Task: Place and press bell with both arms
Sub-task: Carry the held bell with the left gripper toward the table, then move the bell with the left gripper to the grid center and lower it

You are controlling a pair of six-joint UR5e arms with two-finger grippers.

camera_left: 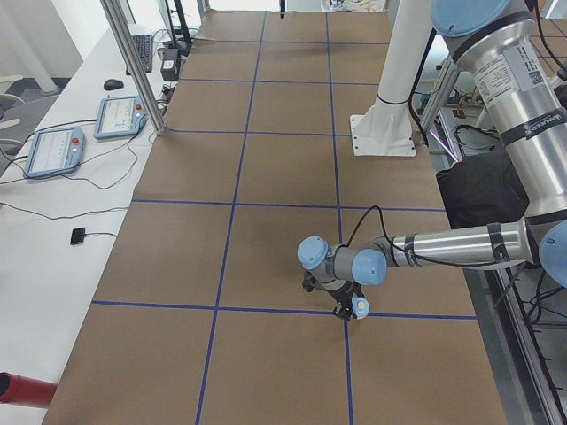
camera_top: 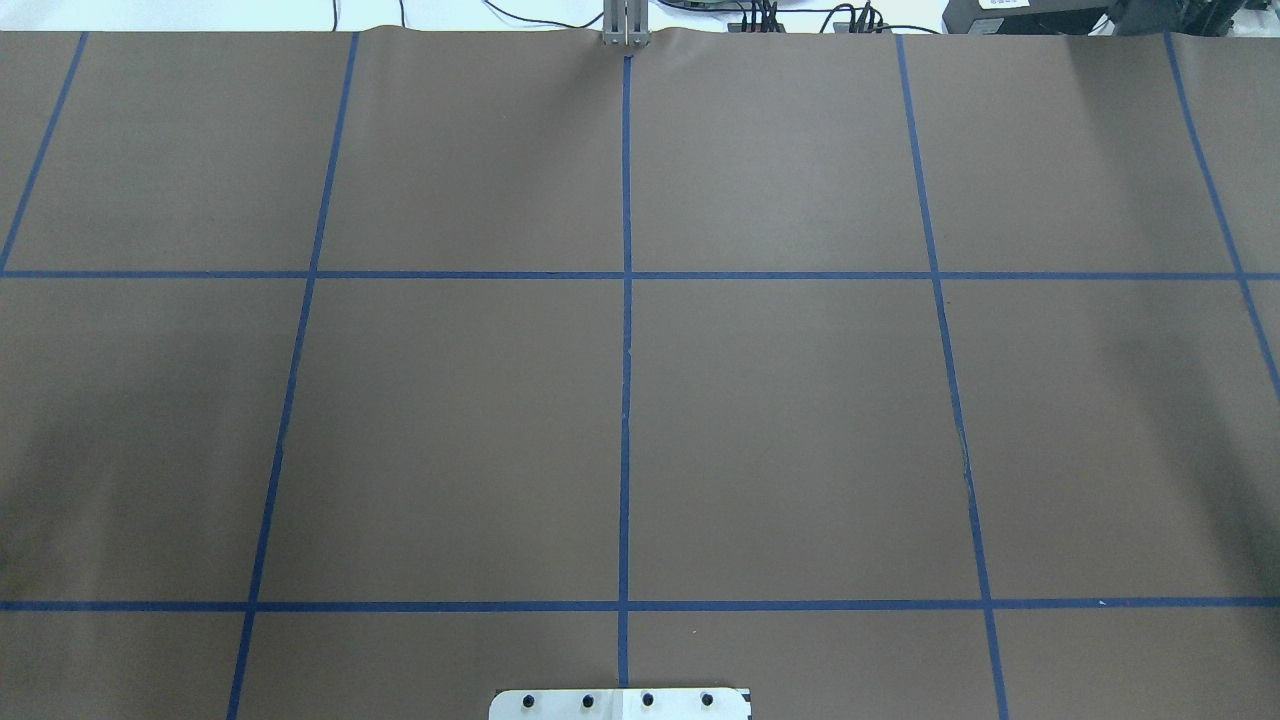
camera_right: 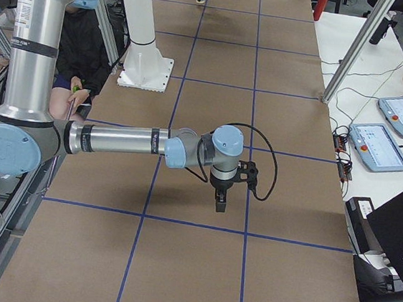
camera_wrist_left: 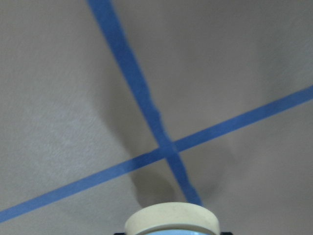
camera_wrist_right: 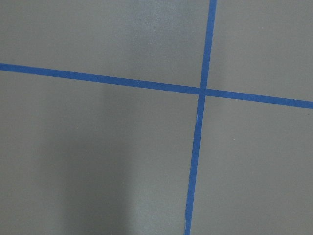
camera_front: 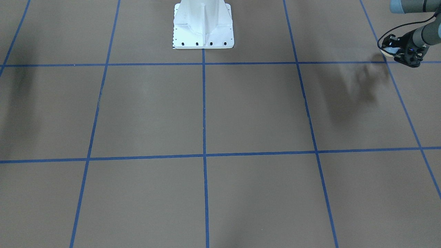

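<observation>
NOW: left fingers grip the small light-blue dome bell with cream base, above the brown bench, far to the robot's left of the white bolted pedestal | DO: you lower it slowly, base flat, then let go | right fingers: cannot tell if open | COUNT: one bell, two silver arms, one pedestal

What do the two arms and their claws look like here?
Both left arm and right arm: silver tubes, grey joints, light-blue round caps. Both left claw and right claw: small, black, with looping black cables. White printed label on the left arm.
</observation>
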